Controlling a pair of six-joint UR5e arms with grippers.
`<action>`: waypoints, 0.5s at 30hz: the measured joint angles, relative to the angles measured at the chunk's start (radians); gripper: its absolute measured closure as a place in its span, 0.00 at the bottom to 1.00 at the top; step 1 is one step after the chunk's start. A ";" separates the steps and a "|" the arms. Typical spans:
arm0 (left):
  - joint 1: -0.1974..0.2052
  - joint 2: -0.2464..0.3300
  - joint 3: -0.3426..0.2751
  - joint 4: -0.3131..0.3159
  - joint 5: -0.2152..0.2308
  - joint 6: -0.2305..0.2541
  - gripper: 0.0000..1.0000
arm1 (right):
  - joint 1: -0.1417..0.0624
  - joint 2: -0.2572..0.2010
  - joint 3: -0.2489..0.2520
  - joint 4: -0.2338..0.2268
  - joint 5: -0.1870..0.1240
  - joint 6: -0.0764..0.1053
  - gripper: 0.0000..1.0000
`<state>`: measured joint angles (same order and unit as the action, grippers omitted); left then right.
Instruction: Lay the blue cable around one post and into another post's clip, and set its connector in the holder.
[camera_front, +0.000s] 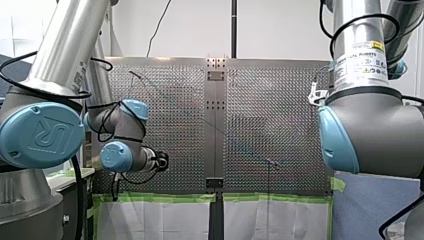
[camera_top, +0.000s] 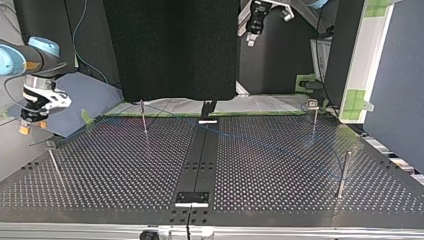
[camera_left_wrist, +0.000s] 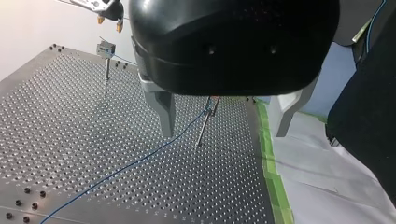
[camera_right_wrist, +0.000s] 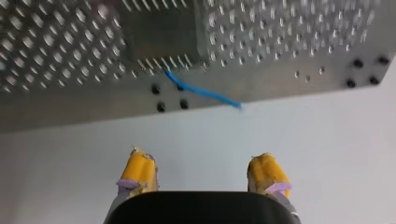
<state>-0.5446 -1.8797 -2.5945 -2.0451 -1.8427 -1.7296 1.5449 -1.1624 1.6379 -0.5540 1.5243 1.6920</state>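
Observation:
The thin blue cable (camera_left_wrist: 140, 161) lies loose on the perforated table (camera_left_wrist: 56, 121). It runs to a plain post (camera_left_wrist: 204, 126) that stands ahead of my left gripper (camera_left_wrist: 224, 133), between the lines of its two metal fingers. That gripper is open, empty and raised over the table's taped edge. A post with a clip (camera_left_wrist: 106, 50) stands farther off. My right gripper (camera_right_wrist: 203, 171) has yellow pads and is open with nothing in it, off the table's side. Ahead of it a short blue cable end (camera_right_wrist: 201, 91) sticks out over the table's edge. In the top view the cable (camera_top: 260, 145) crosses the table diagonally.
The top view shows several thin posts: a clipped one (camera_top: 312, 116), a plain one (camera_top: 343, 172), another (camera_top: 144, 119) and a clipped one (camera_top: 52, 159). Small brackets (camera_top: 191, 198) (camera_top: 208, 120) sit on the dark centre strip. Green tape (camera_left_wrist: 273, 177) borders the table.

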 joint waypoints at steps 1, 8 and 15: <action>0.000 0.000 -0.002 0.002 0.000 0.000 0.00 | 0.007 0.000 0.008 -0.008 -0.001 -0.002 0.00; 0.001 0.000 -0.011 0.009 0.000 -0.001 0.00 | 0.060 -0.001 0.062 -0.049 -0.001 -0.020 0.00; 0.001 0.000 -0.013 0.009 0.000 0.002 0.00 | 0.116 0.000 0.119 -0.072 0.034 -0.030 0.00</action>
<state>-0.5434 -1.8796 -2.6074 -2.0364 -1.8430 -1.7281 1.6612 -1.1628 1.7568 -0.6260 1.5587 1.6617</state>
